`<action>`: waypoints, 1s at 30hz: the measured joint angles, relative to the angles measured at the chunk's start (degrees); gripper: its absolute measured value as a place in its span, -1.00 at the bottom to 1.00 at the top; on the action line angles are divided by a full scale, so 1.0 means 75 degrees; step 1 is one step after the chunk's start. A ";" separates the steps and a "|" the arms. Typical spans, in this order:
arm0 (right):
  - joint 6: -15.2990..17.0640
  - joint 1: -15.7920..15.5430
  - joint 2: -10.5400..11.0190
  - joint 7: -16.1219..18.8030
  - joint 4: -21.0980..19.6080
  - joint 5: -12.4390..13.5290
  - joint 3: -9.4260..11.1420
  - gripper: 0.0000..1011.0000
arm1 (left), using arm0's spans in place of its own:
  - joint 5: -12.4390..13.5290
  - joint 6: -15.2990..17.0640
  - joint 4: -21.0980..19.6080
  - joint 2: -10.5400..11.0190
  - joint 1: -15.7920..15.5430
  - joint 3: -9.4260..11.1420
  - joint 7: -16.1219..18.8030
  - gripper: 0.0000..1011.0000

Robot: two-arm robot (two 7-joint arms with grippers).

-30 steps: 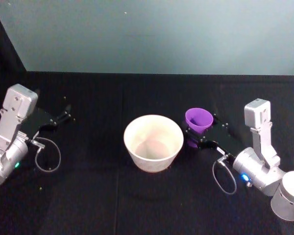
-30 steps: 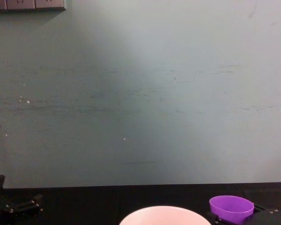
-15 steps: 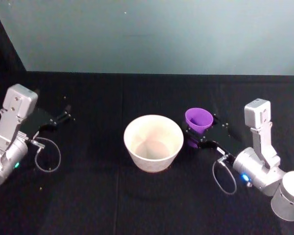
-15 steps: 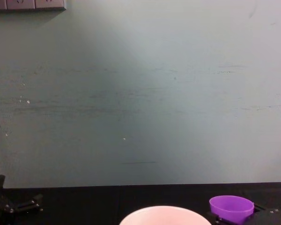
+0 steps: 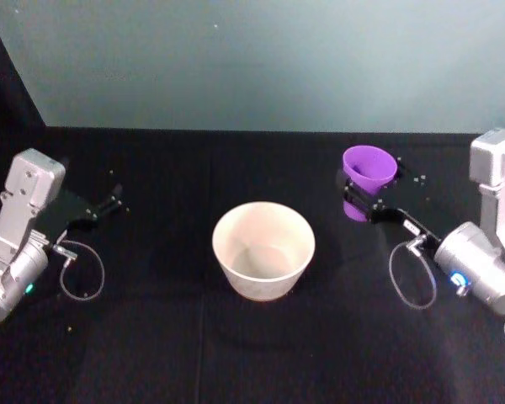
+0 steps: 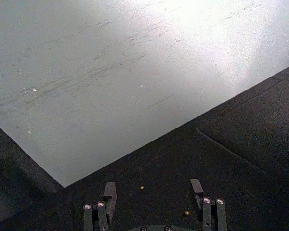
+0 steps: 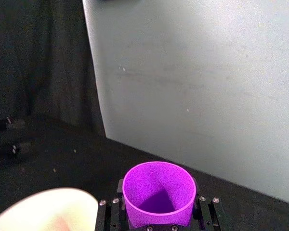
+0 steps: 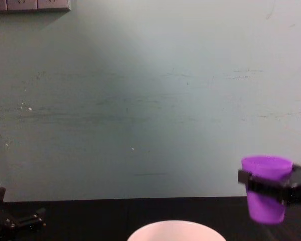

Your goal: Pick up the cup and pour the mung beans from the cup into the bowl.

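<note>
Your right gripper (image 5: 361, 196) is clamped round the wall of the cup (image 5: 369, 167), jaws closed in only as far as the purple plastic allows. It holds the cup upright, mouth up and long axis vertical, in the air over the right part of the desk (image 5: 194, 353), toward its far edge. The bowl (image 5: 263, 282) sits at the desk's middle, to the cup's left and nearer the robot (its rim about level with the cup's base, as the chest view has it). That offset is what the pour turns on, I judge: you carry the cup leftward and back toward the body until its lip is over the rim, then tip it to the left. I cannot make out beans inside the cup. Your left gripper (image 5: 111, 202) is parked by the desk's left edge, jaws spread, nothing between them.
</note>
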 joint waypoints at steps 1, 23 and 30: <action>0.0068 -0.0008 0.0033 0.0001 -0.0104 0.0035 0.0020 0.47 | 0.0000 0.0000 0.0000 0.0000 0.0000 0.0000 0.0000 0.98; 0.1276 -0.0065 0.0759 -0.0382 -0.2286 0.0670 0.0446 0.47 | 0.0000 0.0000 0.0000 0.0000 -0.0001 0.0000 0.0000 0.98; 0.1470 -0.0045 0.0973 -0.0458 -0.2668 0.0908 0.0567 0.47 | 0.0000 0.0000 0.0000 0.0000 0.0000 0.0000 0.0000 0.98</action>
